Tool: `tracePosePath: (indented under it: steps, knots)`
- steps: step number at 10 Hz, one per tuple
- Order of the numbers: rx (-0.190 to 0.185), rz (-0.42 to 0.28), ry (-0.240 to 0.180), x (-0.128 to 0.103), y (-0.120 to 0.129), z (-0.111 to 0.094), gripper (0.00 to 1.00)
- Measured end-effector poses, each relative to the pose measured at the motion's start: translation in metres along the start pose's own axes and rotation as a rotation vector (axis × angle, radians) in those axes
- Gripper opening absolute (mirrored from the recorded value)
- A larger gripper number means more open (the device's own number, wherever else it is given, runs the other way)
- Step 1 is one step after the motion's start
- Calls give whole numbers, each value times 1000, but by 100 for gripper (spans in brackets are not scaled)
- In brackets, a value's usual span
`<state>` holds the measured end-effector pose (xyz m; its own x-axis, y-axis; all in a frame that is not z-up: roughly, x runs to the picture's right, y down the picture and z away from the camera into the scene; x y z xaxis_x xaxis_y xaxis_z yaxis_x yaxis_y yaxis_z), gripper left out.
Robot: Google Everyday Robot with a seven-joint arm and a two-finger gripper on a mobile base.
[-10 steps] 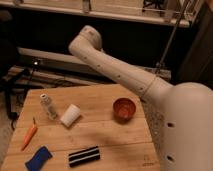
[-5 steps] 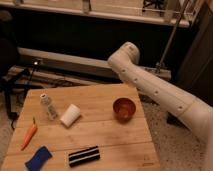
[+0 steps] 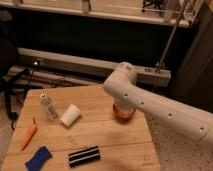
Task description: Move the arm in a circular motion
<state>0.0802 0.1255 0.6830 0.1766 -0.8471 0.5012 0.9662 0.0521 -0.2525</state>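
arm: my white link (image 3: pixel 161 111) enters from the lower right edge and slopes up and left across the frame, above the right half of the table; small dark holes show along its side.
elbow: rounded joint (image 3: pixel 122 80) is the highest and leftmost part of me in view; it sits over the table's far right part.
gripper: below the elbow, pointing down over the bowl. I cannot tell how it stands or whether it holds anything.
table: light wooden top (image 3: pixel 110 136), seen from above and in front.
bowl: orange-red (image 3: pixel 124 115), on the right side of the table, directly under my elbow; its upper part is hidden behind the link.
cup: white (image 3: pixel 70 115), lying on its side near the table's middle, left of the bowl and well apart from it.
bottle: small, clear, white cap (image 3: pixel 48 106), upright, just left of the cup.
carrot: orange (image 3: pixel 29 136), lying near the left edge, in front of the bottle.
blue item: (image 3: pixel 38 158) at the near left corner; whether sponge or cloth I cannot tell.
striped item: flat, black with pale bands (image 3: pixel 83 156), near the front edge, right of the blue item.
background: slanted metal pole (image 3: pixel 172 35) at upper right.
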Motion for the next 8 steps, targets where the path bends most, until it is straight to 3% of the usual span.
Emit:
tracePosePath:
  steps: [1, 3, 5, 8]
  knots:
    - [-6, -41, -14, -16, -5, 3, 0]
    - [-16, -64, -18, -24, -5, 7, 0]
    - [5, -121, -29, -34, -30, 6, 0]
    - [96, -383, -52, -77, -139, -5, 0]
